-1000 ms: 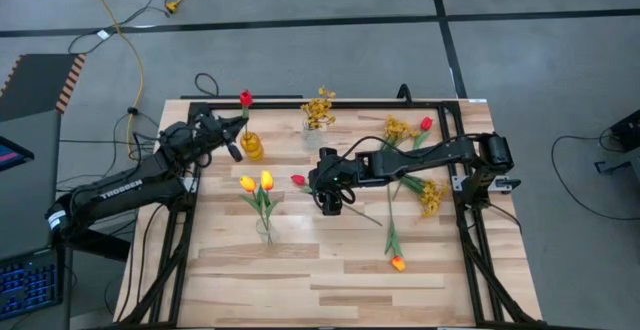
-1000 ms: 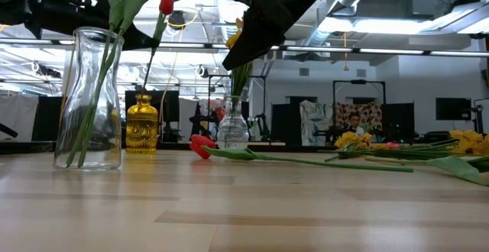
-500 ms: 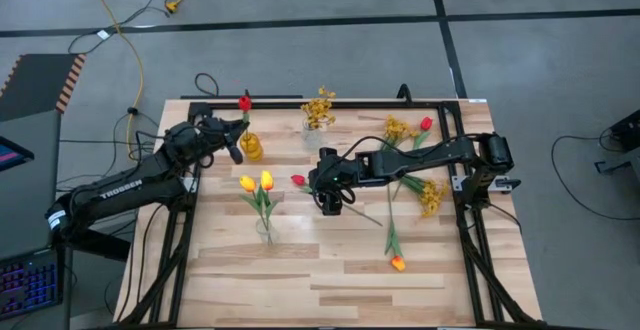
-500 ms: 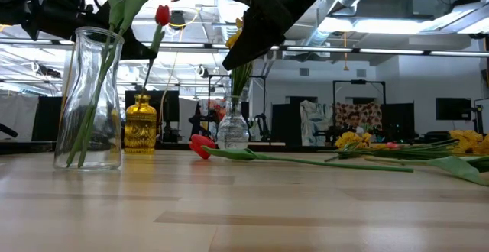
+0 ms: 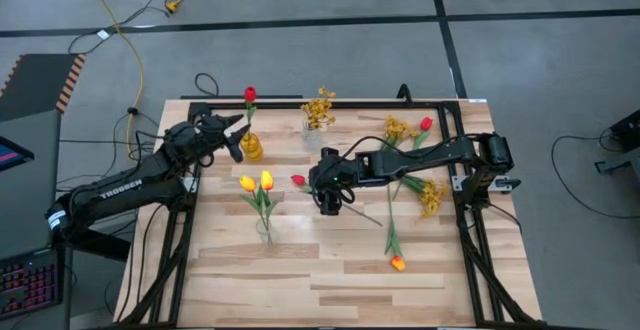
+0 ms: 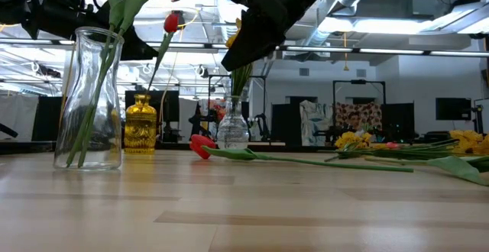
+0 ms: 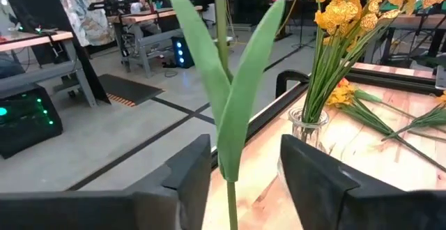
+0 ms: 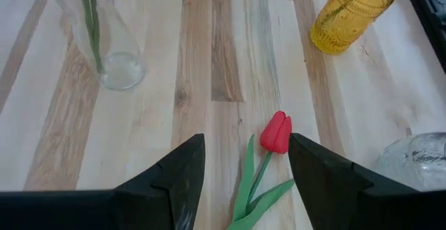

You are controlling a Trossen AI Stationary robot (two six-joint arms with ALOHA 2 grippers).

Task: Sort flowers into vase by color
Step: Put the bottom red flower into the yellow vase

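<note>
A red tulip [image 5: 249, 95] stands in the amber vase [image 5: 251, 147] at the far left, its stem [image 7: 226, 83] leaning on the vase mouth. My left gripper [image 7: 244, 153] is open, one finger on either side of that stem and clear of it. A second red tulip [image 8: 277, 132] lies on the table. My right gripper [image 8: 244, 160] hovers part open well above it, fingers not yet around it. Two yellow tulips [image 5: 257, 182] stand in a clear vase [image 6: 89, 99]. Mustard sprays [image 5: 319, 105] stand in a small clear vase [image 6: 232, 130].
Loose flowers lie on the table's right half: a red tulip [image 5: 426, 123], yellow sprays [image 5: 432, 195] and an orange tulip [image 5: 397, 263]. The near half of the table [image 5: 330, 290] is bare wood. Black frame rails [image 5: 470, 220] run along the table's sides.
My left gripper has opened and let go of the red tulip. The tulip has sunk a little lower into the amber vase and now leans there on its own. My right gripper has kept still above the lying tulip.
</note>
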